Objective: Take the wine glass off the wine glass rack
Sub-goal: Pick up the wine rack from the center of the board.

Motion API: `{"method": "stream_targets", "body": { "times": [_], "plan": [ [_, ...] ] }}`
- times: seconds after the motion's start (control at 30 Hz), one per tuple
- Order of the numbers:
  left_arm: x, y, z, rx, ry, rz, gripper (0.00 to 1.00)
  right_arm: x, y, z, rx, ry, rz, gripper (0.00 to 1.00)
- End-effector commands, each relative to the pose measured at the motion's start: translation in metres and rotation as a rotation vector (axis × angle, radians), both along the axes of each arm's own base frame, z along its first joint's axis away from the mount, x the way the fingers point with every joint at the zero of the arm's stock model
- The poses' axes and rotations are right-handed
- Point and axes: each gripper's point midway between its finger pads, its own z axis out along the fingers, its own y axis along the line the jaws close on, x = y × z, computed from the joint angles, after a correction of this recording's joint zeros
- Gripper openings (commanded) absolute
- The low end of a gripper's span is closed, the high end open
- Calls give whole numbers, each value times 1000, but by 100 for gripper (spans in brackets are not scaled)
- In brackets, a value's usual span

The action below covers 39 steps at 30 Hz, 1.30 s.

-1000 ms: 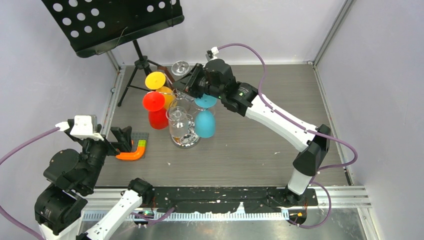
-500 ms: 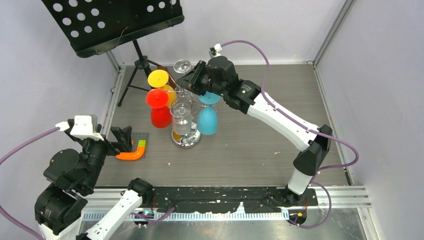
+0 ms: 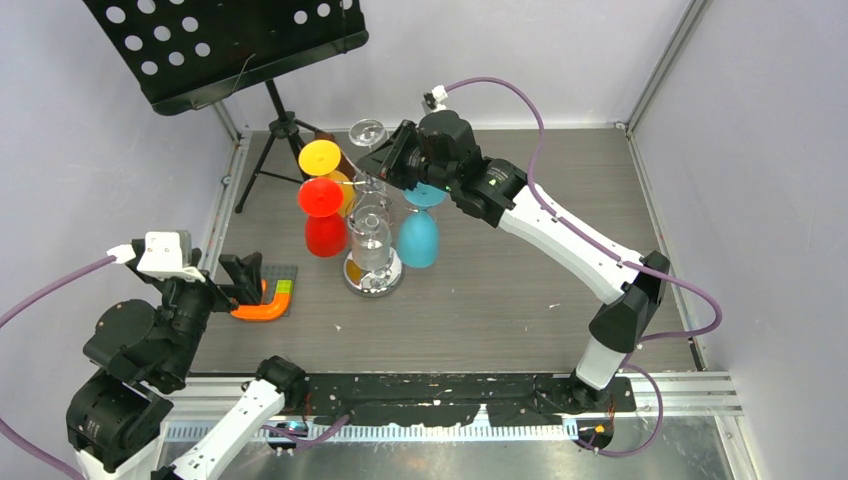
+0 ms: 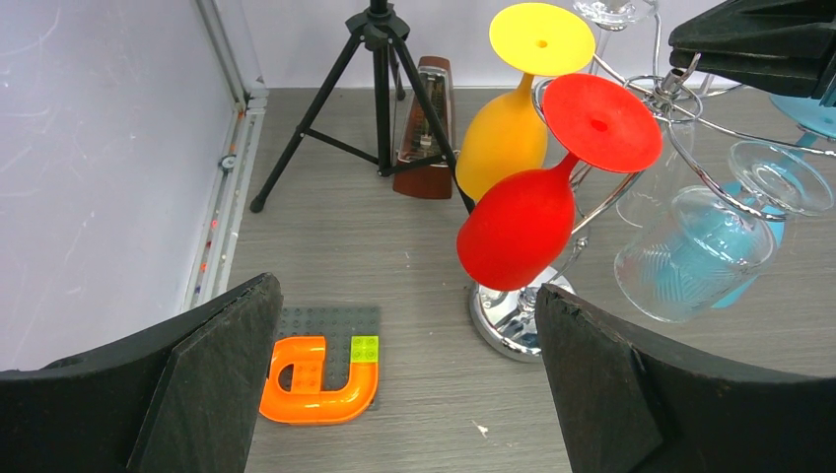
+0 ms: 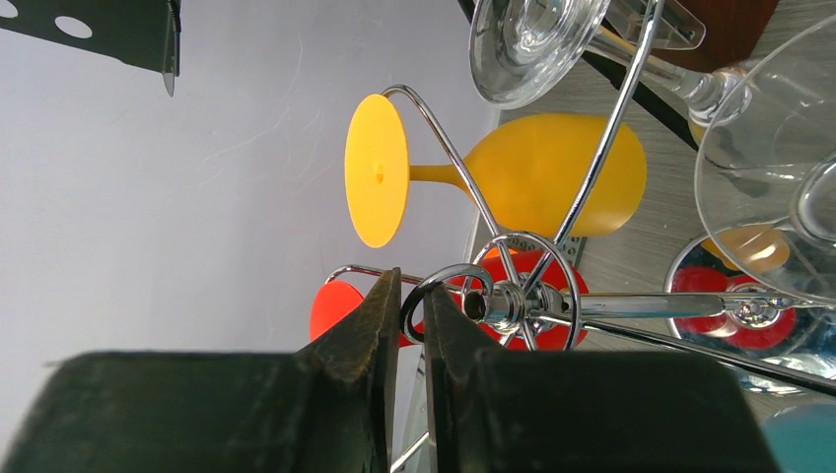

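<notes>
The chrome wine glass rack stands mid-table with several wine glasses hanging bowl-down from its arms: red, yellow, blue and clear. My right gripper is shut on the small ring at the rack's top, its fingers pinching the wire. In the right wrist view the yellow glass and a clear glass hang beyond it. My left gripper is open and empty, raised at the left, facing the red glass and the rack's base.
An orange curved brick on a dark baseplate lies below and in front of the left gripper. A black tripod music stand rises at the back left, with a brown box by its feet. Walls close the table on three sides.
The right gripper, holding the rack's top ring, has shifted slightly to the right and toward the back; the rack top and hanging glasses moved with it. The left arm has barely moved.
</notes>
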Motion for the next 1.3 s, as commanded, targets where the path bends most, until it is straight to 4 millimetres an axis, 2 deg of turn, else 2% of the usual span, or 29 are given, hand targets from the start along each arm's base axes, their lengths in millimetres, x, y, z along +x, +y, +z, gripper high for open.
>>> {"method": "stream_targets", "body": {
  "times": [0.0,0.83,1.27],
  "plan": [
    [3,0,8,-6,-14,8,98,-29,-53,189,394,-341,-49,6],
    [3,3,6,3,-15,20,98,-37,-61,221,446,-426,-37,6],
    [1,4,8,-4,-21,21,99,-48,-81,238,461,-471,-57,6]
  ]
}}
